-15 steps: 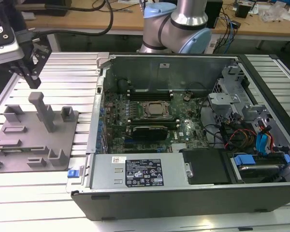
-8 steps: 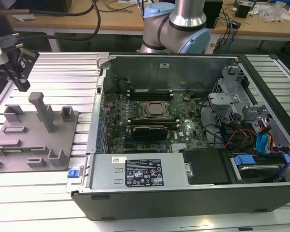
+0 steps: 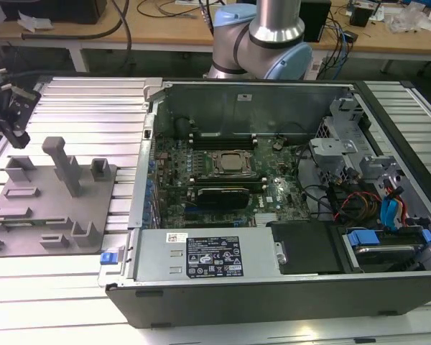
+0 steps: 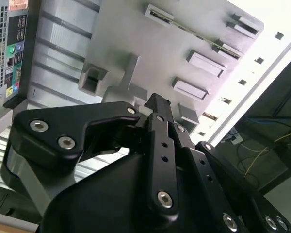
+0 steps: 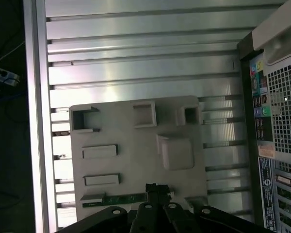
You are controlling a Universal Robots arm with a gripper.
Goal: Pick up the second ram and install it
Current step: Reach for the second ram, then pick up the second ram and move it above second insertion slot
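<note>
Beneath the end effector point(image 5: 155, 189), second ram point(image 5: 119, 199) lies half-hidden.

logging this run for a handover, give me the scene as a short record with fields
gripper: over the grey fixture plate, up off it, nothing held
second ram: green stick lying in a slot at the plate's edge, not yet lifted
upright post: standing on the plate
computer case: open, to the exterior view's right of the plate
processor: mid-board inside the case
</note>
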